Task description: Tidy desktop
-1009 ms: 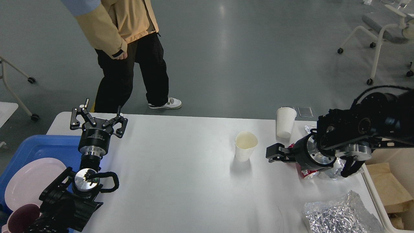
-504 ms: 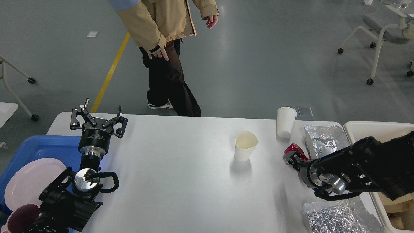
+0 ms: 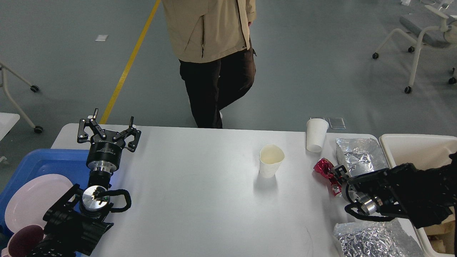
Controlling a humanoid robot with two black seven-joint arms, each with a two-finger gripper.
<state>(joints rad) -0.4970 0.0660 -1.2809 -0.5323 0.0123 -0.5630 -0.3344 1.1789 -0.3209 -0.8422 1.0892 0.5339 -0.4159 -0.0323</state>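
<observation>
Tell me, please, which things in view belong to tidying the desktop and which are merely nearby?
Belonging to the job:
desktop
cream paper cup
white paper cup
red crumpled can
two foil sheets
blue tray
cream bin

Merely nearby:
passer-by
office chair

Beyond the far edge of the tabletop lies a glossy grey floor (image 3: pixel 314 60) with soft light reflections. A yellow floor line (image 3: pixel 130 60) runs diagonally toward the far left corner. A person in a tan jacket (image 3: pixel 214 39) stands at the far edge (head out of view). White wheeled chair frames (image 3: pixel 416 53) sit past the far right corner.
</observation>
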